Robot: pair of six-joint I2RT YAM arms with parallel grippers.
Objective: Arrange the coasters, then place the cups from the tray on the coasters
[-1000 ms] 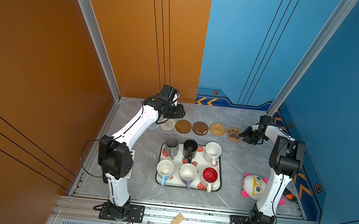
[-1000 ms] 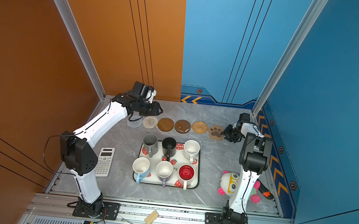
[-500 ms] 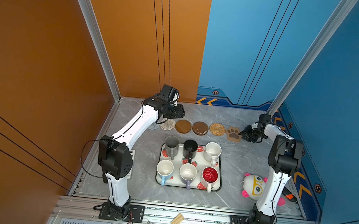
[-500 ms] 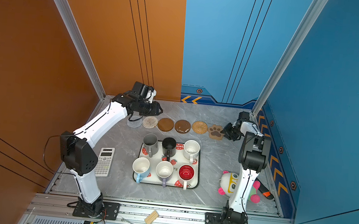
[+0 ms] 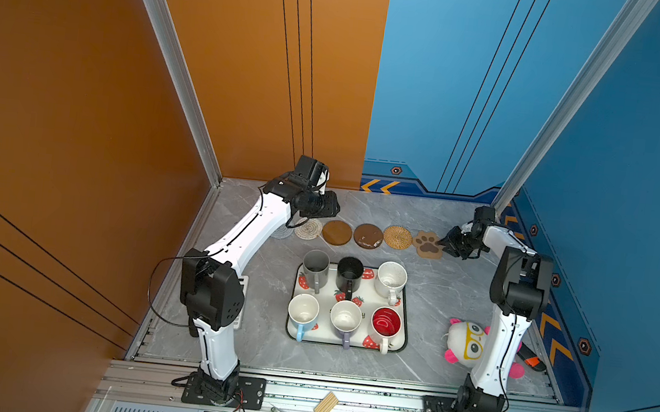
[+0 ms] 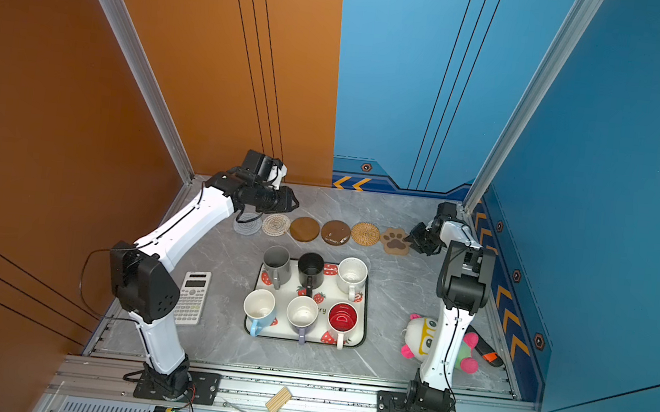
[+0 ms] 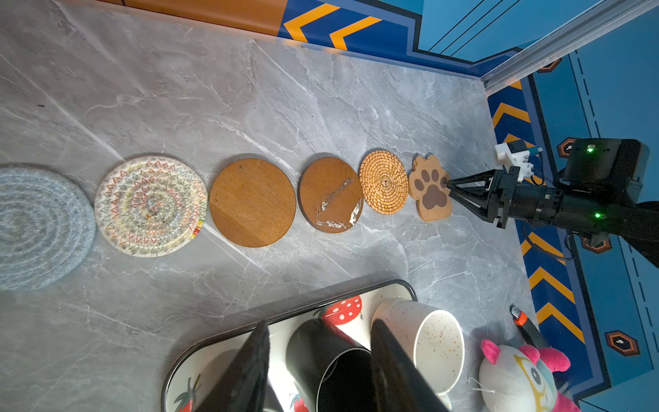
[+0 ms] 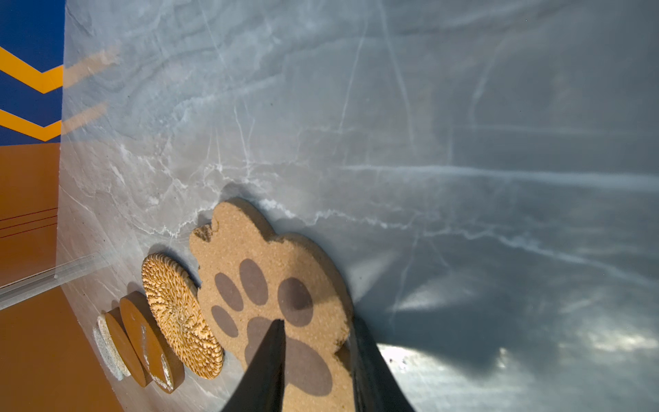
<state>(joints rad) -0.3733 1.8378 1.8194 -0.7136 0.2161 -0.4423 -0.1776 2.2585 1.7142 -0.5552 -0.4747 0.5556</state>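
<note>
While the six coasters (image 7: 252, 202) lie in one row on the surface (image 5: 436, 293) beyond the tray (image 5: 405, 309), all six cups (image 5: 348, 273) stand upright on that tray. The paw-shaped coaster (image 7: 429, 187) ends the row on the right, just beside the rattan coaster (image 7: 383, 182). The right gripper (image 7: 448, 189) sits low at its outer edge, jaws narrowly apart, one fingertip (image 8: 276, 331) over the paw print; whether it pinches the coaster cannot be determined. The left gripper (image 7: 319, 323) hovers above the row's left end, jaws apart, empty.
</note>
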